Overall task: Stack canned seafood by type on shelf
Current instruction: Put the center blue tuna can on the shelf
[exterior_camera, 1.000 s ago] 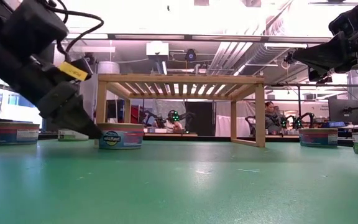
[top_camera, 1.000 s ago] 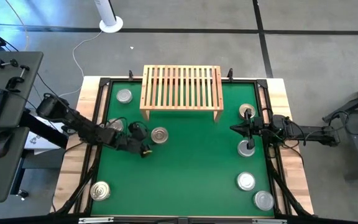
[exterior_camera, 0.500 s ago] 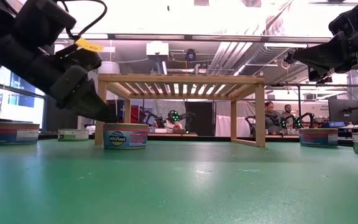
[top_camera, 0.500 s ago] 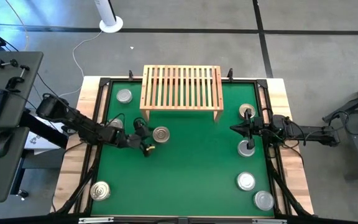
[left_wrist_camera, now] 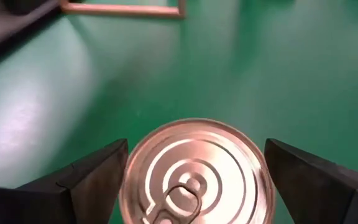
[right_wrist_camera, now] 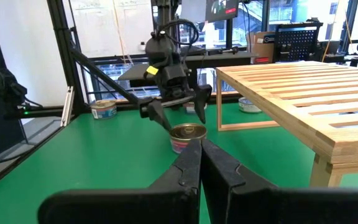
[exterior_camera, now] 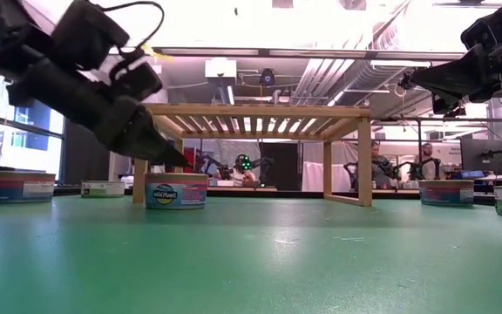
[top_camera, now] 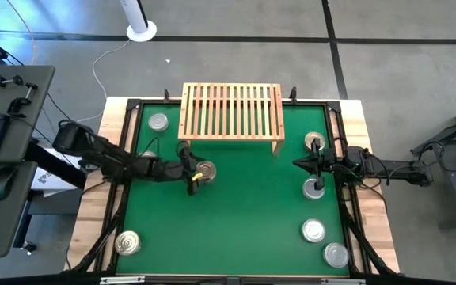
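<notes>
1. Left gripper point(top_camera: 194, 170), fingers spread wide, hovering directly over a gold-ringed tin point(left_wrist_camera: 194, 179); tin centred between the two fingers point(left_wrist_camera: 86, 180), nothing gripped yet.
2. Advisable: lower straight down until the pads sit beside the tin's side wall, not on the lid; judging by the low view, fingertips above the rim of the tin point(exterior_camera: 175, 189).
3. Close evenly on both sides to avoid sliding the tin across the green mat point(top_camera: 244, 214).
4. Just beyond the gripper, the shelf point(top_camera: 231, 111), its slatted top bare; lift high enough to clear the front edge.
5. Farther off, other tins well apart near the mat's edges.
6. Right gripper point(top_camera: 298, 164), fingers closed on nothing, waiting far across the mat.
</notes>
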{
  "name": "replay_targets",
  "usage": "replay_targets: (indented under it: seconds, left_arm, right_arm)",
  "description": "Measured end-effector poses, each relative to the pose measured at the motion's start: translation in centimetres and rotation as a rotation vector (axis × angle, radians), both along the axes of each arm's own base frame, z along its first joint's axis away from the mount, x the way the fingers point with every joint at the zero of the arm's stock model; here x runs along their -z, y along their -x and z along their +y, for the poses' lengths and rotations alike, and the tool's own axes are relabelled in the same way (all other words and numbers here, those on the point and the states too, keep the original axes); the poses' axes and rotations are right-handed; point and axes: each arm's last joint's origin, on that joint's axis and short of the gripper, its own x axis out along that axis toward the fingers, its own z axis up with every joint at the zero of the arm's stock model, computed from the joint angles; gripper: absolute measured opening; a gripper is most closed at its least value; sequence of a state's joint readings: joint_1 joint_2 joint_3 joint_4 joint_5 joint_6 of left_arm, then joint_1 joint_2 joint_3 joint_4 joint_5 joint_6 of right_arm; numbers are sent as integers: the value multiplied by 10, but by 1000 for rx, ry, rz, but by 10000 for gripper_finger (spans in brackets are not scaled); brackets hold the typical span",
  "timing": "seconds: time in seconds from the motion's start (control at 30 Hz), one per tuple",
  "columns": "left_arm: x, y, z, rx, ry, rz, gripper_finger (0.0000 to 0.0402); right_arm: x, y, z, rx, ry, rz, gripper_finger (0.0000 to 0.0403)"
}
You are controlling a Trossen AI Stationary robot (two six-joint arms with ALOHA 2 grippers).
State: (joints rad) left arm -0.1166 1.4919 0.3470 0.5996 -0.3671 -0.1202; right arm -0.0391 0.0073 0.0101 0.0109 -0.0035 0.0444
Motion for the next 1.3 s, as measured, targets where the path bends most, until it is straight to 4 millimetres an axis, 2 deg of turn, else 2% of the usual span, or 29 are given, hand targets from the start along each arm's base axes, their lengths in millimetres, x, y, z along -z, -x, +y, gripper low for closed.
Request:
replay_targets:
  seconds: [0.17, 0.37, 0.57, 0.83, 1.03, 1.13, 1.3]
  left_arm:
    - [9, -15, 1, 40, 26, 44, 365]
    - [13, -31, 0, 58, -27, 92, 365]
    - [6, -42, -6, 58, -50, 170, 365]
    - [-10, -53, -48, 199, 51, 191, 365]
    - [-29, -61, -74, 211, -98, 196, 365]
    - [-31, -62, -74, 155, -141, 229, 365]
    - [-29, -61, -61, 92, -149, 287, 365]
  right_arm:
    - [0, 0, 0, 0, 0, 0, 0]
    - [0, 0, 0, 0, 0, 0, 0]
    - [0, 0, 0, 0, 0, 0, 0]
    - [0, 0, 0, 0, 0, 0, 0]
    - [0, 0, 0, 0, 0, 0, 0]
    - [0, 0, 0, 0, 0, 0, 0]
    - [0, 0, 0, 0, 0, 0, 0]
